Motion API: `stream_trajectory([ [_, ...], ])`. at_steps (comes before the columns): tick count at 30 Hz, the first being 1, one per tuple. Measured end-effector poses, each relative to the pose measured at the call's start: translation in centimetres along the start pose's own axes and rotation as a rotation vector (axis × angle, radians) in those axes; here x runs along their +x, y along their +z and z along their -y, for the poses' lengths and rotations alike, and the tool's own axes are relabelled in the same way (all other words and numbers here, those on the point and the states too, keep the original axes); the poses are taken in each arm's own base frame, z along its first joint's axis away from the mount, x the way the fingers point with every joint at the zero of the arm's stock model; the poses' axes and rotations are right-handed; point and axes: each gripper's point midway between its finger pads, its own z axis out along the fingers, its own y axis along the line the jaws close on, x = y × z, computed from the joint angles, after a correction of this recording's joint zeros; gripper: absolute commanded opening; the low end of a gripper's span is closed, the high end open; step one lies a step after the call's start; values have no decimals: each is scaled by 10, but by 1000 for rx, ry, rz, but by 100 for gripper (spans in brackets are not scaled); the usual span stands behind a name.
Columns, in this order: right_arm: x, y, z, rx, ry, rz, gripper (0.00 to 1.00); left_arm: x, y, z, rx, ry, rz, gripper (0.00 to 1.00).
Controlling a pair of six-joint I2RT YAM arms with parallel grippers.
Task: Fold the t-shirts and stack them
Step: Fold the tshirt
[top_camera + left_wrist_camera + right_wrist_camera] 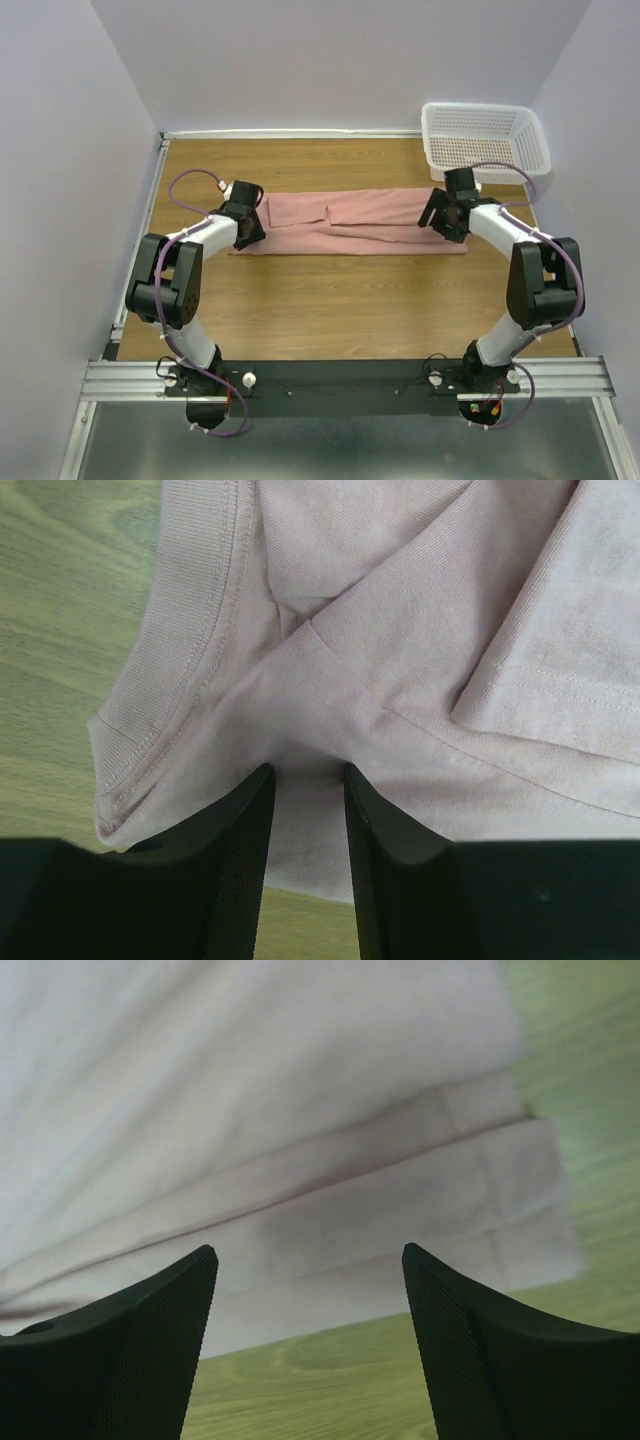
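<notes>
The dusty pink t-shirt (pixel 350 222) lies folded into a long strip across the middle of the table. My left gripper (pixel 247 222) is at its left end, by the neck. In the left wrist view the gripper (pixel 305 772) is partly open on the t-shirt (pixel 400 630), with cloth puckered between the tips and creases running out from them. My right gripper (pixel 442 215) is at the strip's right end. It (pixel 310 1260) stands open just above the layered hem of the t-shirt (pixel 300 1110), with nothing between its fingers.
A white mesh basket (pixel 486 140) stands at the back right corner, just behind the right arm. Bare wooden table (pixel 340 300) lies between the shirt and the arm bases. Walls close in on the left, right and back.
</notes>
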Motion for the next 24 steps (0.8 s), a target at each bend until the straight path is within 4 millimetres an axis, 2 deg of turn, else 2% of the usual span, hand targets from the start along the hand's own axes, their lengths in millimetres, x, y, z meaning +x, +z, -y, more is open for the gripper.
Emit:
stream_trajectory([
  [1,-5,-1,11,6,57,5,87,0,0,0,0,0,0,43],
  [4,-2,-5,23,-1,159,-2,94,0,0,0,2,0,2,43],
  [10,4,-8,38,1,329,-2,96,1,-1,-1,4,1,6,43],
  [15,2,-5,39,-12,404,16,96,1,-1,-1,5,1,8,43],
  [24,-7,-4,28,-65,464,37,96,1,-1,-1,8,1,12,43],
])
